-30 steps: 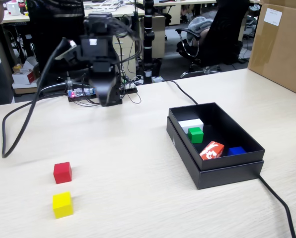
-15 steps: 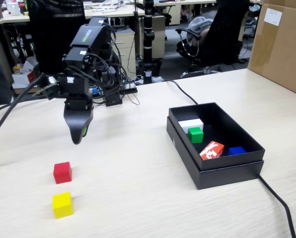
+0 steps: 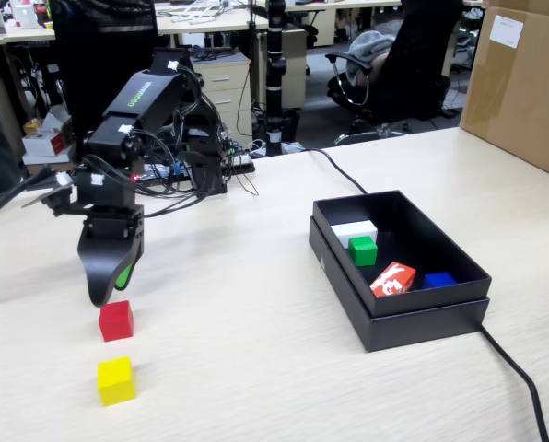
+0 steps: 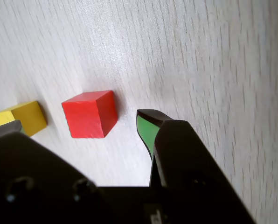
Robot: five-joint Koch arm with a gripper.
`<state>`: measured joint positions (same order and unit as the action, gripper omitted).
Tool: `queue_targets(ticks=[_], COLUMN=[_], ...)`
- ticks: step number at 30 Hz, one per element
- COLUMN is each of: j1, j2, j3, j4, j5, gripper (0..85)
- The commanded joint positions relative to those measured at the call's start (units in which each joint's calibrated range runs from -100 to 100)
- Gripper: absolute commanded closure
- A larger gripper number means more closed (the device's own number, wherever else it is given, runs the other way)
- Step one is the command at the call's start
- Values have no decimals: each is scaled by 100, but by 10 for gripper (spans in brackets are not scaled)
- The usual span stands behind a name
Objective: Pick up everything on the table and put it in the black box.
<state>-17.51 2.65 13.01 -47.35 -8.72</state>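
The red cube [image 3: 116, 319] [image 4: 90, 114] and the yellow cube [image 3: 115, 380] [image 4: 21, 118] rest on the pale wood table [image 3: 238, 368] at the left of the fixed view. My gripper [image 3: 104, 293] [image 4: 78, 122] hangs open just above and behind the red cube, pointing down, nothing between its fingers. In the wrist view the red cube lies between the green-padded fingertip [image 4: 147, 128] and the other tip near the yellow cube. The green cube [image 3: 362, 250] lies inside the black box [image 3: 413, 318] at the right.
The box also holds a white block [image 3: 354, 230], a red-and-white packet [image 3: 392, 278] and a blue piece [image 3: 438, 280]. A black cable [image 3: 519, 378] runs off its near corner. A big brown carton [image 3: 523, 83] stands far right. Loose cables trail behind the arm.
The arm has swung from the back of the table toward the left front and come down; the gripper now hangs just over the red cube. The cubes have not moved.
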Motion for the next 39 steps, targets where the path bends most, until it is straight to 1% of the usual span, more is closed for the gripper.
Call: queue_targets(ticks=[1,10,27,30,32,36,39], j1=[-34,-5,78,78,78,78,78], j2=[27,635,1152,1198,1232,1232,1255], j3=[458,784,948,957,948,957,948], j4=[169,169,169,169,169,169,169], j5=[-44,-68,-83,-88,-103,-122,-127], gripper=[379,379,384,435,448,528,551])
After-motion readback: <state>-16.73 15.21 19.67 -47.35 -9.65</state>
